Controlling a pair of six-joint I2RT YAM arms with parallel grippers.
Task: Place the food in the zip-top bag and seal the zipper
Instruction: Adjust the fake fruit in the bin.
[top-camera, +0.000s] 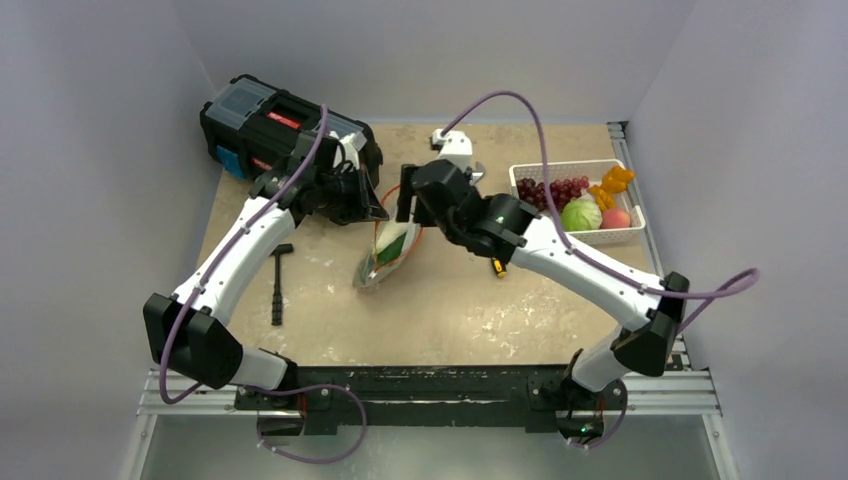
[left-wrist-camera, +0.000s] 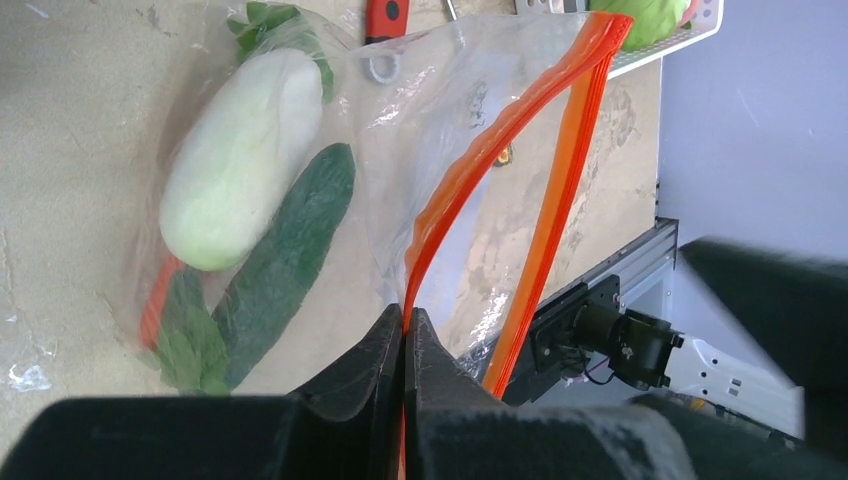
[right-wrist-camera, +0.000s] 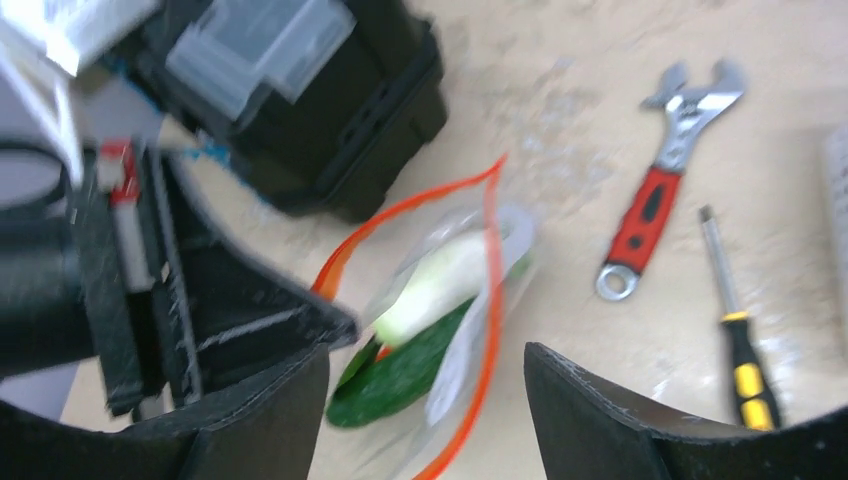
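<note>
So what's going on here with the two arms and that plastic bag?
The left gripper is pinching one lip of the zip-top bag at its red-orange zipper, and the mouth gapes open. A white-green radish and leafy greens are already inside. The right gripper is open by the bag, holding nothing. The white basket holds grapes, cabbage, pink-red fruit and an orange piece, so packing isn't finished.

The left arm (top-camera: 240, 245) reaches toward one o'clock, its left gripper (left-wrist-camera: 405, 320) pinching the thin red-orange zipper strip (left-wrist-camera: 455, 190). The right arm (top-camera: 590, 265) reaches toward ten o'clock, its right gripper (right-wrist-camera: 427, 370) with fingers spread wide.
</note>
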